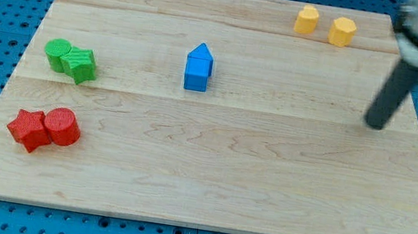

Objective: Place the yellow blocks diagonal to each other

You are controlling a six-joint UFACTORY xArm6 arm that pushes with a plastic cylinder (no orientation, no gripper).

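Note:
Two yellow blocks sit side by side near the view's top right of the wooden board (pixel 208 175): a yellow heart-shaped block (pixel 306 19) on the left and a yellow hexagon-like block (pixel 342 31) just right of it, a small gap between them. My tip (pixel 375 123) rests on the board at the right, well below and to the right of both yellow blocks, touching no block.
Two blue blocks (pixel 198 67) stand together near the middle top. A green cylinder (pixel 57 54) and a green star-like block (pixel 81 65) touch at the left. A red star (pixel 28 129) and a red cylinder (pixel 62 127) touch at the lower left.

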